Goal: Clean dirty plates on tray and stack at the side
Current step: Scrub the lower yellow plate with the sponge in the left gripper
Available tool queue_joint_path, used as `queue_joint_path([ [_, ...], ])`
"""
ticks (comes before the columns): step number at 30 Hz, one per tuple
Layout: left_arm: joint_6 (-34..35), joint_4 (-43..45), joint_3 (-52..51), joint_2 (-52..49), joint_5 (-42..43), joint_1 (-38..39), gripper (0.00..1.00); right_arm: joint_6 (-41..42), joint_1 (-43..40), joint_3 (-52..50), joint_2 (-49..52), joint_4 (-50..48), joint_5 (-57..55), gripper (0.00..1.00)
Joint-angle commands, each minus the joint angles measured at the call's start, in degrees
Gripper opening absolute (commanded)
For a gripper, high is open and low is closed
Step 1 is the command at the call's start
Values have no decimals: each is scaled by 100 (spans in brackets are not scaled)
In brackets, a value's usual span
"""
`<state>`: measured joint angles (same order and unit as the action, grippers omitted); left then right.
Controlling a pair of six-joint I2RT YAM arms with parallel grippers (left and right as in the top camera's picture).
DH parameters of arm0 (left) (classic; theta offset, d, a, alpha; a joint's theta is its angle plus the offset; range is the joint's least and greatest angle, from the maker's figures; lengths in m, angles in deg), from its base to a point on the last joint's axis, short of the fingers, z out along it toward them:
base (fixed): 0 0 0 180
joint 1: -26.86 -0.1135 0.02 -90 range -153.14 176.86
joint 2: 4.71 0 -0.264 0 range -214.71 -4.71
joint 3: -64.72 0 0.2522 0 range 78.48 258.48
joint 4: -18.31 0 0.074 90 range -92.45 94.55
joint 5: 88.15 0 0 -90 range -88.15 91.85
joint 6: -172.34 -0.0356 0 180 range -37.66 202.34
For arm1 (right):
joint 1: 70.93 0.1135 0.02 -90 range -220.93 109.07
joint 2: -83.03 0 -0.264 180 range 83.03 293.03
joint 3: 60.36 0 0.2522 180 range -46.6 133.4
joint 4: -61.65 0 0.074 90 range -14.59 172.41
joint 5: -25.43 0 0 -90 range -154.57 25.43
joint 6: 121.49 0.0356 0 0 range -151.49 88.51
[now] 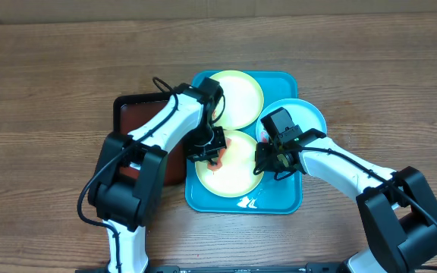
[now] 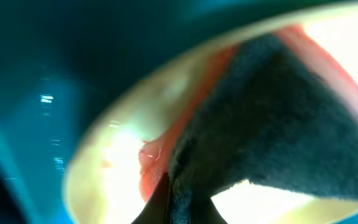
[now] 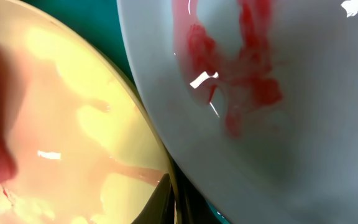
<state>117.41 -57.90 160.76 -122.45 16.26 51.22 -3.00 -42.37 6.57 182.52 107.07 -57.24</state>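
The turquoise tray [image 1: 279,199] holds three plates. My left gripper [image 1: 215,154] is shut on a dark cloth [image 2: 272,124] and presses it on the front yellow-green plate [image 1: 234,178], amid red sauce [image 2: 154,168]. My right gripper [image 1: 266,161] is shut on that plate's right rim [image 3: 166,186]. The light-blue plate [image 1: 306,114] lies right of it with red smears [image 3: 247,74], its edge over the yellow rim. The second yellow-green plate [image 1: 241,95] lies at the tray's back and looks pale, with a small red smear at its left edge.
A smaller black-rimmed red-brown tray [image 1: 139,114] lies left of the turquoise tray, partly under my left arm. Bare wooden table surrounds both trays. A little liquid shines on the tray's front edge [image 1: 247,202].
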Motion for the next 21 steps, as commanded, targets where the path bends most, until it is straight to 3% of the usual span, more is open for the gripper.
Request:
queue_joint_path([
  [1,94,-55,129,-87,-487,-4,4,31,-66,-173,212,168,-686,4],
  [6,107,74,136,-90,-586,28,4,323,-96,-173,212,190,-734,4],
  [11,-208,127,136,-92,332,376,4,1121,-326,-173,212,472,-1029,4],
  [15,-210,297,136,-92,640,848,4,1231,-472,-173,212,485,-1023,4],
  [21,66,382,136,-98,221,1320,4,1220,-492,-170,212,509,-1027,4],
])
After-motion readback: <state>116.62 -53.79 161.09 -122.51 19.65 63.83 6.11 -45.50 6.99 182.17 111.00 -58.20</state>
